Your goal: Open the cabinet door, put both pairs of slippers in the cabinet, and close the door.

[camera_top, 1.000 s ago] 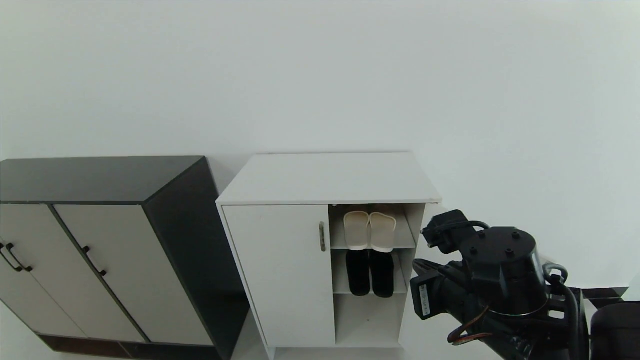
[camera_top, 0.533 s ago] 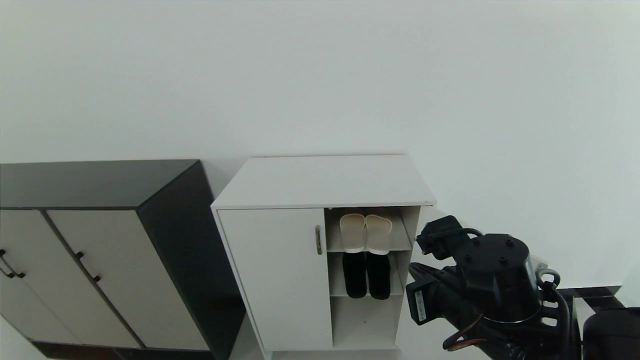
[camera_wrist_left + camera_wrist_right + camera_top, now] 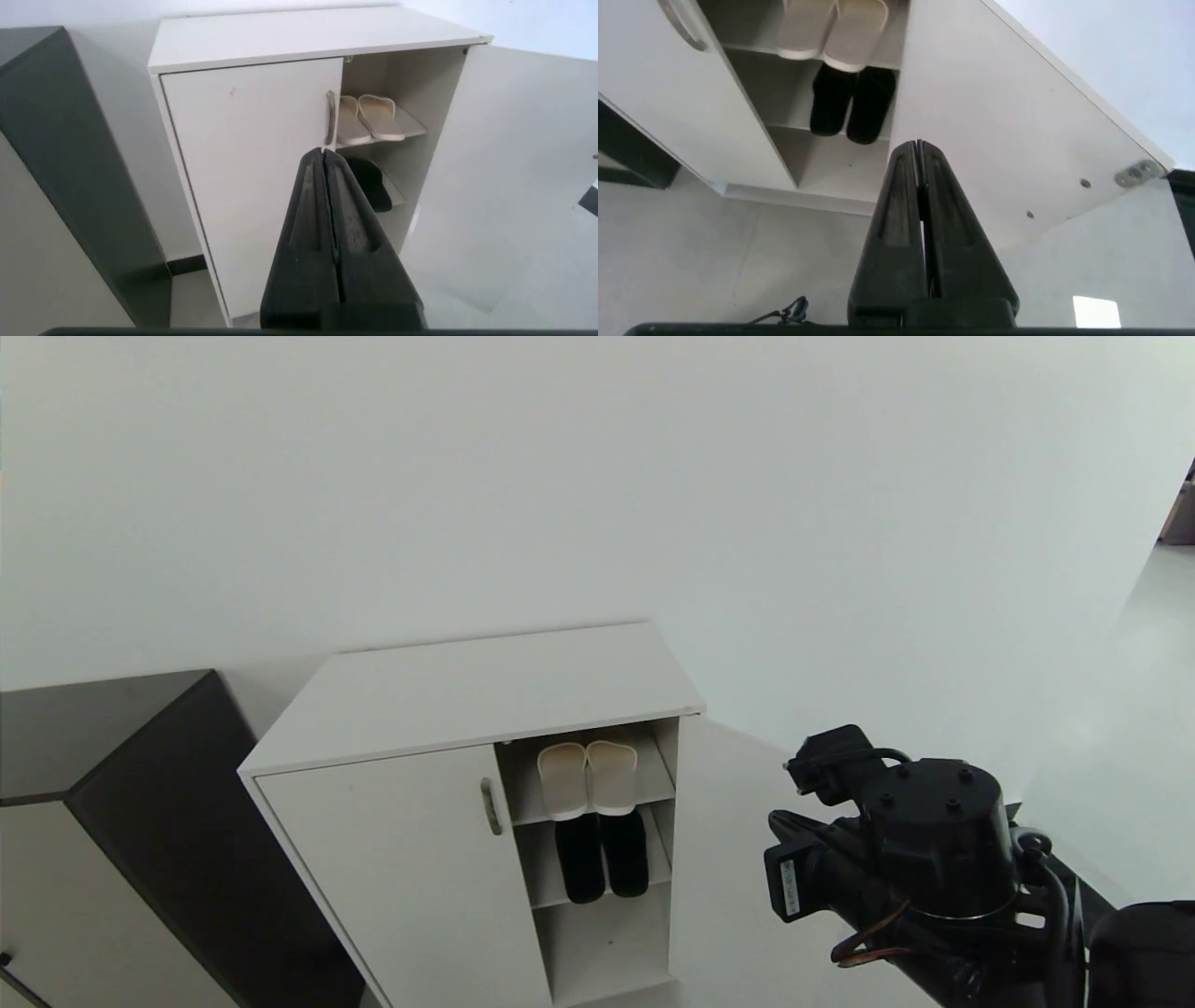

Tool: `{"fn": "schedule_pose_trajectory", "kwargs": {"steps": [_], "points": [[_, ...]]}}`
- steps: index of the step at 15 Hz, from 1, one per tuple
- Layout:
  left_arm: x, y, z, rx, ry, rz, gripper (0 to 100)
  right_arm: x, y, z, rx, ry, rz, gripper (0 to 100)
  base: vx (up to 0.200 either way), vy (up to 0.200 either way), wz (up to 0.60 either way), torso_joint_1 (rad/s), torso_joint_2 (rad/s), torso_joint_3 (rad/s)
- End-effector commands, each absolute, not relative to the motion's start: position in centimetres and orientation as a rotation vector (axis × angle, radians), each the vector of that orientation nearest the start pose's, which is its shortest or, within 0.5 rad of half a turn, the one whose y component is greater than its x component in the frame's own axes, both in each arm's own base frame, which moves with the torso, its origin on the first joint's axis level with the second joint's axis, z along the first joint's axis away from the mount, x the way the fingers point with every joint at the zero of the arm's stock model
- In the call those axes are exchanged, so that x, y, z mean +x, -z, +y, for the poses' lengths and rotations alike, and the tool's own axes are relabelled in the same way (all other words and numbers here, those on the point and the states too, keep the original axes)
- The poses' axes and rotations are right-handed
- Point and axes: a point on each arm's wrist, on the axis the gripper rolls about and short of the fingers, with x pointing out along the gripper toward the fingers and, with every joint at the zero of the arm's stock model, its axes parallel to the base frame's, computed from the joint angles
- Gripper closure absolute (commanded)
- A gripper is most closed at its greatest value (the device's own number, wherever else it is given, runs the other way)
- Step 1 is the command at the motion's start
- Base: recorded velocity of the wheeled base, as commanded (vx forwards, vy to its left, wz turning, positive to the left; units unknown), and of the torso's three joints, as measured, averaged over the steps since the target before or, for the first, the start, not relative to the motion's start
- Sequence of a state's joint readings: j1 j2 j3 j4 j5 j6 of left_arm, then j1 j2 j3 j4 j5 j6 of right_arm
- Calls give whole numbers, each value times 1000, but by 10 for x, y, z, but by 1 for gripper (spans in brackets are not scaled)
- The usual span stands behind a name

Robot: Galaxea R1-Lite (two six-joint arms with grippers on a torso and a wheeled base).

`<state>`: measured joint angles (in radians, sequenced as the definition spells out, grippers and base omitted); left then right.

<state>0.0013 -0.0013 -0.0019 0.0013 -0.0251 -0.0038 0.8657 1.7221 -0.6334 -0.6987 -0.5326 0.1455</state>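
The white cabinet [image 3: 467, 691] stands against the wall with its right door [image 3: 738, 859] swung open and its left door [image 3: 401, 877] closed. On the upper shelf lies a pair of white slippers [image 3: 588, 779], and a pair of black slippers [image 3: 602, 854] lies on the shelf below. My left gripper [image 3: 327, 163] is shut and empty, held in front of the closed door near its handle [image 3: 330, 107]. My right gripper [image 3: 920, 149] is also shut and empty, low in front of the open compartment and beside the inner face of the open door [image 3: 1018, 140].
A black cabinet [image 3: 140, 784] with pale doors stands just left of the white one. Bare floor lies in front of and to the right of the white cabinet, with a white wall behind. The bottom compartment [image 3: 607, 943] holds nothing.
The whole head picture has slid left, so the camera has turned right. The cabinet, its open door and both pairs of slippers stay as they were.
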Motion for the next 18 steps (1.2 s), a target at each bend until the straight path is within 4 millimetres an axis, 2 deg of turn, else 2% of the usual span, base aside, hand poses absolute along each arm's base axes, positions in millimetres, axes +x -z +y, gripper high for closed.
{"fn": "schedule_pose_trajectory", "kwargs": {"steps": [1,5,7,10,13,16,18], "points": [[-23,-76,-1,-5,25,0,100,194,-138,209,-112,-302,326,100,0,0,0,0,0,0],[-23,-76,-1,-6,23,0,100,194,-135,206,-150,-297,330,100,0,0,0,0,0,0],[-23,-76,-1,-5,23,0,100,203,-141,201,-143,-202,300,100,0,0,0,0,0,0],[-23,-76,-1,-5,25,0,100,203,-140,199,-165,-193,296,100,0,0,0,0,0,0],[-23,-76,-1,-6,23,0,100,203,-139,199,-166,-194,298,100,0,0,-600,-1,4,4],[-23,-76,-1,-6,23,0,100,205,-139,197,-164,-186,295,100,0,0,0,0,0,0],[-23,-76,-1,-6,21,0,100,215,-143,191,-148,-142,282,100,-100,0,0,-1,4,-1]]}}
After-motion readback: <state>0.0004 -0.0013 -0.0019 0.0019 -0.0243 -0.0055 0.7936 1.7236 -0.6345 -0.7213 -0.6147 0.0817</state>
